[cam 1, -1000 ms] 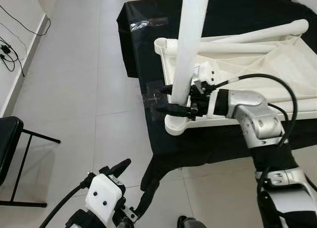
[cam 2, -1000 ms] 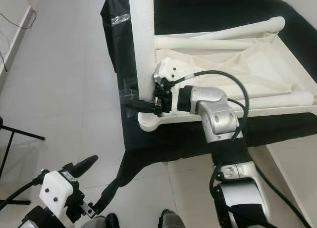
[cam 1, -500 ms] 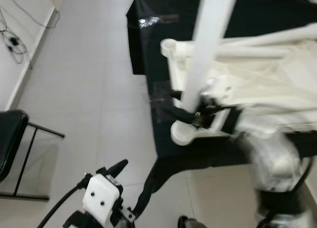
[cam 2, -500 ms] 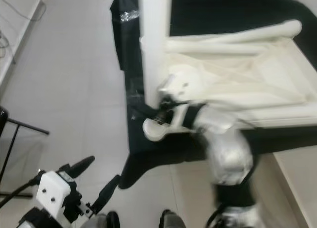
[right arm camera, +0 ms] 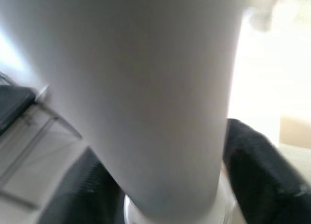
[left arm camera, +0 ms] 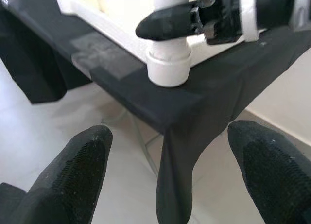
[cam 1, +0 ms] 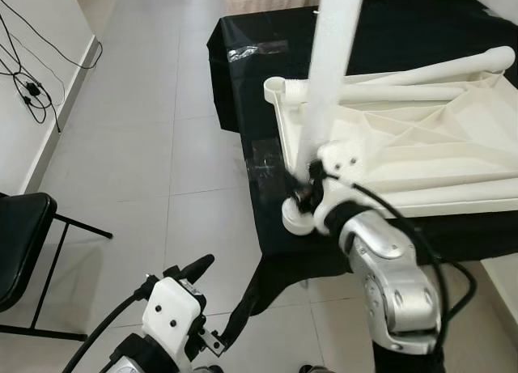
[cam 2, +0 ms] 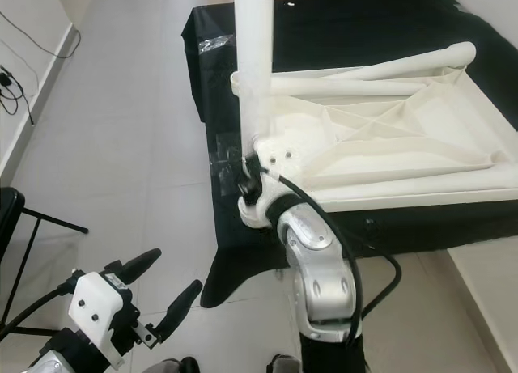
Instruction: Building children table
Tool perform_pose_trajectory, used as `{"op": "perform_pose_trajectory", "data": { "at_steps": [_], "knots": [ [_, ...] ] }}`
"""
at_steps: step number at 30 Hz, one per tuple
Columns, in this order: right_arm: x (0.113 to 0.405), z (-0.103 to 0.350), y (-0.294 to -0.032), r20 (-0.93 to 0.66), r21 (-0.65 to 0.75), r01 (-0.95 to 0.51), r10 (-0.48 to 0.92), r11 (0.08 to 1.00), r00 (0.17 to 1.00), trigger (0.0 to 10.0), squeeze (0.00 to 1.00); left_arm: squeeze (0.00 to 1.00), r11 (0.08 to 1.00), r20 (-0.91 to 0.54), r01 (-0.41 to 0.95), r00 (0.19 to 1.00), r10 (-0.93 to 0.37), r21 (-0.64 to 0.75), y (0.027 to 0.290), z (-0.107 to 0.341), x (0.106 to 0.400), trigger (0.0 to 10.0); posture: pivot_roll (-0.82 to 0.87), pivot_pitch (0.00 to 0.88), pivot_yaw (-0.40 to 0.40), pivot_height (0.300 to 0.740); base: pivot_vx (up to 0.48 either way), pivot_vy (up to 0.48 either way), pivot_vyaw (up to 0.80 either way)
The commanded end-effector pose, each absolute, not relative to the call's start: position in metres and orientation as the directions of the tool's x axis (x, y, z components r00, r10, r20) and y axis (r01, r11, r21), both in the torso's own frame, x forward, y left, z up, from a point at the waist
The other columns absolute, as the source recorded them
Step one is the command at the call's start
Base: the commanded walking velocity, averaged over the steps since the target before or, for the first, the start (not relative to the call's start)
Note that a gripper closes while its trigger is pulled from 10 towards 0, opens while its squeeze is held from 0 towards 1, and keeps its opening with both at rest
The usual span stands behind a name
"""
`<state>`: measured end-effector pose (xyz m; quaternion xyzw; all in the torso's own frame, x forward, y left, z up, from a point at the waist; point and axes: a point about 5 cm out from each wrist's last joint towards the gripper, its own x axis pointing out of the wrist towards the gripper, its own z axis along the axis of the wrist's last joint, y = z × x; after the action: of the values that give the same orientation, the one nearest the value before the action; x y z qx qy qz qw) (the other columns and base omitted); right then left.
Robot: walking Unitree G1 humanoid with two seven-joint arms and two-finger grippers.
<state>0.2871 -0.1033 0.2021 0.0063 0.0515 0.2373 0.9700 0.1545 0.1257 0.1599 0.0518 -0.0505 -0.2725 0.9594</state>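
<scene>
White leg [cam 1: 328,82] stands upright, slightly tilted, its lower end seated in the corner socket [left arm camera: 168,68] of the white tabletop [cam 1: 421,154]. Tabletop lies upside down on the black-draped counter [cam 1: 267,74], ribs facing up. Two more legs [cam 1: 421,69] lie along its far edge.

Right end effector [cam 1: 301,191] is at the base of the upright leg, just above the socket. Fingers [right arm camera: 262,170] sit on either side of the leg, pinching it; right wrist view shows the leg between the two black fingers at close range. Left wrist view shows one finger [left arm camera: 167,22] crossing the front of the leg above the socket.

Left end effector [cam 2: 158,288] is over the floor [cam 1: 146,146] at about tabletop height, just off the counter's edge, fingers spread, holding nothing.

Clear tape patch [cam 1: 263,158] on the cloth near the socket corner. Black chair [cam 1: 20,239] at the robot's left; cables [cam 1: 28,82] by the wall.
</scene>
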Motion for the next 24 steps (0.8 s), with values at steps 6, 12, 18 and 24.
{"op": "perform_pose_trajectory", "data": {
  "at_steps": [6, 12, 18, 24],
  "knots": [
    [0.296, 0.231, -0.11, 0.01, -0.149, -0.789, 0.799, 0.596, 0.602, 10.0, 0.0, 0.0, 0.846, 0.053, 0.518, 0.848, -0.527, 0.126, 0.124, 0.156, 0.153, 10.0, 0.05, 0.258, -0.002, 0.74, 0.0, 0.0, 0.0],
    [0.32, 0.238, -0.113, -0.023, -0.202, -0.883, 0.899, 0.424, 0.437, 10.0, 0.0, 0.0, 0.848, 0.056, 0.515, 0.85, -0.524, 0.125, 0.123, 0.159, 0.148, 10.0, 0.09, 0.276, -0.003, 0.74, 0.0, 0.0, 0.0],
    [0.337, 0.247, -0.115, -0.01, -0.209, -0.896, 0.915, 0.392, 0.403, 1.1, 0.0, 0.0, 0.847, 0.051, 0.516, 0.85, -0.525, 0.127, 0.122, 0.16, 0.144, 10.0, 0.13, 0.291, 0.001, 0.74, 0.0, 0.0, 0.0],
    [0.334, 0.249, -0.127, -0.057, -0.213, -0.949, 0.966, 0.233, 0.251, 0.0, 0.0, 0.0, 0.851, 0.034, 0.509, 0.855, -0.517, 0.13, 0.124, 0.161, 0.137, 10.0, 0.14, 0.3, 0.013, 0.74, 0.0, 0.0, 0.0]
  ]
}}
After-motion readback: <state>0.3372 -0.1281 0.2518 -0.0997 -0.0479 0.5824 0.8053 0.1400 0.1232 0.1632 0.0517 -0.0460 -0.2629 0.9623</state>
